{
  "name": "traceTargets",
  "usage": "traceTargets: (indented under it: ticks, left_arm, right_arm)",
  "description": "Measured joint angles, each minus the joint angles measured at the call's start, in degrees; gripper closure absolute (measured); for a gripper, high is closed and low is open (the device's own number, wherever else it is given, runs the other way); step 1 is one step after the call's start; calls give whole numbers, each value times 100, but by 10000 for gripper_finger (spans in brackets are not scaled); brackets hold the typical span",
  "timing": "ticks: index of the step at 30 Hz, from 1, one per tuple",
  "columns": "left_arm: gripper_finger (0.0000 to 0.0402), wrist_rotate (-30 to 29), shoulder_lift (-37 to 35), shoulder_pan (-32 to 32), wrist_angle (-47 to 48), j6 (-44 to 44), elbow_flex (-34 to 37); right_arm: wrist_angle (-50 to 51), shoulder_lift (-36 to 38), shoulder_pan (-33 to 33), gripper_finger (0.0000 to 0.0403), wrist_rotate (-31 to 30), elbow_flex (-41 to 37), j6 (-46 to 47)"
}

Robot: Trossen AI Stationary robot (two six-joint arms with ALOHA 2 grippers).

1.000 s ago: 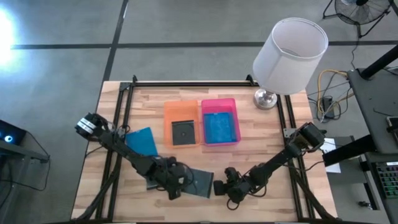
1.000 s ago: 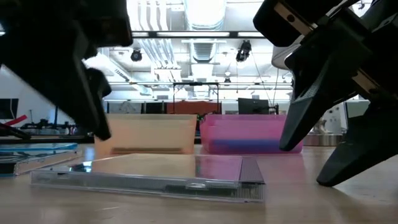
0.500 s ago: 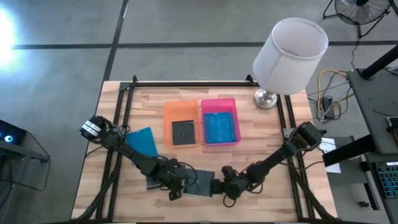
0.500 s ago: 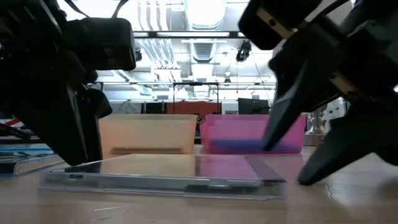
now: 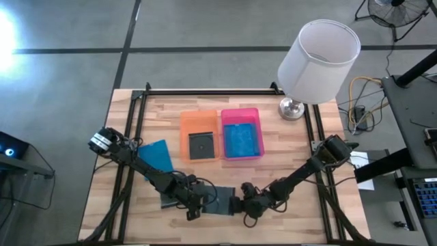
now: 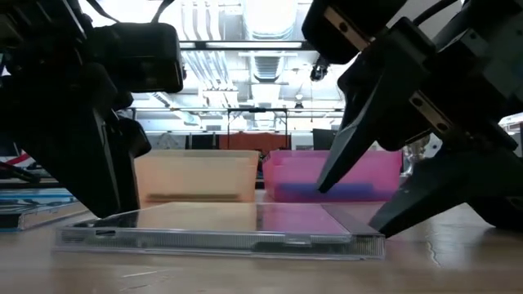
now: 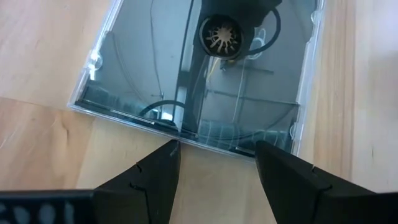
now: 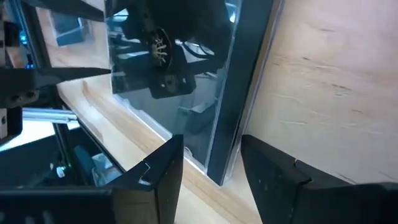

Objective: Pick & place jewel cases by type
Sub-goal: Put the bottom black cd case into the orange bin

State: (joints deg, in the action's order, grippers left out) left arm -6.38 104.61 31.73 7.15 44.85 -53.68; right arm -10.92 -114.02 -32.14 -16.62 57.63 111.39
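Observation:
A dark clear jewel case (image 5: 220, 200) lies flat near the table's near edge, between both grippers. My left gripper (image 5: 196, 205) is open at the case's left edge (image 7: 211, 140). My right gripper (image 5: 239, 204) is open at its right edge; the dark spine strip (image 8: 227, 143) lies between its fingers. A blue case (image 5: 156, 154) lies flat on the table's left part. Another dark case (image 5: 166, 200) lies under my left arm. The orange tray (image 5: 199, 121) holds a dark case (image 5: 200, 145). The pink tray (image 5: 240, 113) holds a blue case (image 5: 242, 141). My left gripper comes slanting down from the table's left. Its two open fingertips (image 7: 169, 152) stand against the case's left edge (image 6: 82, 235). The case lies flat on the table. My right gripper comes slanting from the table's right, with one finger (image 6: 339, 159) above the spine edge. The other finger (image 6: 409, 214) is down at the table, its tip at the case's right corner (image 6: 377, 238). Whether the upper finger touches, I cannot tell.
A white lamp (image 5: 317, 58) stands at the far right corner on its base (image 5: 292, 107). Black rails (image 5: 130, 130) run along the table's left, right and far sides. Bare wood lies to the right of the pink tray.
My right gripper has moved toward the table's left, up to the case's right edge, and its fingers now straddle that edge. My left gripper has come down to the case's left edge. The case has slid and turned a little on the table.

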Motion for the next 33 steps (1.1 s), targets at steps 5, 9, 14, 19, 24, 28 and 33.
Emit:
traceTargets:
  ticks: [5, 9, 14, 19, 24, 28, 33]
  left_arm:
    - [207, 12, 40, -2, -41, 0, 14]
    - [206, 45, 40, -20, -78, 3, 21]
    - [206, 69, 42, -28, -112, -1, 26]
    - [206, 122, 42, -39, -138, -15, 28]
    - [206, 136, 44, -50, -176, 5, 28]
    - [207, 120, 44, -50, -183, 20, 28]
    - [207, 121, 44, -50, -220, 64, 26]
  right_arm:
    - [26, 272, 0, 243, -288, -37, -516]
    - [-122, 502, -1, 243, -325, -20, -770]
    - [-136, 555, -1, 243, -329, 150, -1125]
    - [-170, 554, 0, 243, -370, 374, -1389]
    - [-174, 558, 10, 243, -432, 520, -1703]
    - [-122, 552, 37, 243, -438, 560, -1794]
    - [-194, 558, 121, 243, -506, 750, -2296]
